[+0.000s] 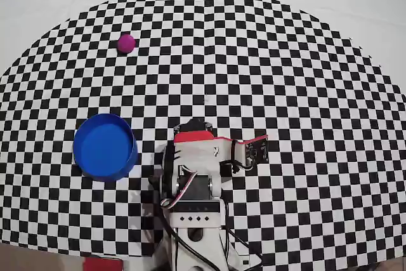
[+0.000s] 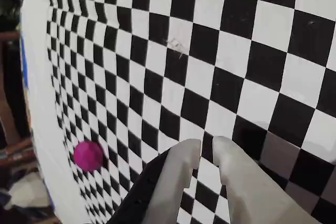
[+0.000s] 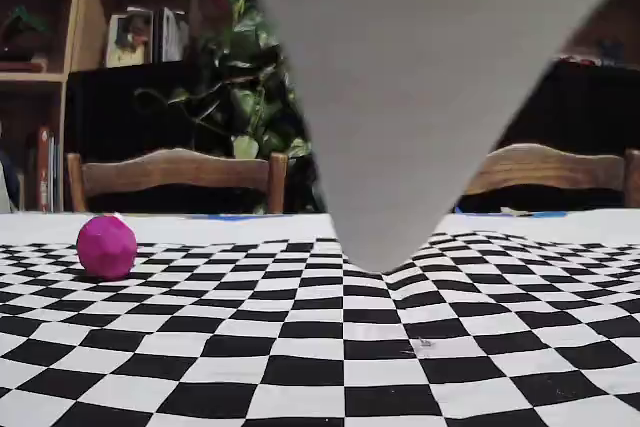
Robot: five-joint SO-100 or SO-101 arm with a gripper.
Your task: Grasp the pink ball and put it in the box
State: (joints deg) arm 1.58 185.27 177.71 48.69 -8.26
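pink ball (image 1: 126,43) sits alone on the checkered cloth (image 1: 285,61), far upper left in the overhead view, well apart from everything. box (image 1: 104,146), round and blue, sits nearer the arm's base, lower left in that view, empty as far as can be seen.

arm (image 1: 193,169) is folded over its own base, nowhere near the ball. gripper (image 2: 206,148) in the wrist view: two pale fingers nearly together, only a thin gap between the tips, nothing held. the ball (image 2: 88,155) shows small at the lower left of that view, off the gripper's line. fixed view: ball (image 3: 106,245) resting on the cloth at left; a large blurred grey shape fills the upper middle, cannot tell what part it is.

step in hand, by my reading: the reach. task barely begun.

to do it well:
- swing the base toward the ball until it sits centred ahead of the fingertips in the wrist view.
- spread the fingers wider than the ball before descending, not at the last moment.
- come down over it so the fingers straddle its widest part; a smooth sphere will roll if one finger touches first.
- close gently, then lift clear before carrying to the box.
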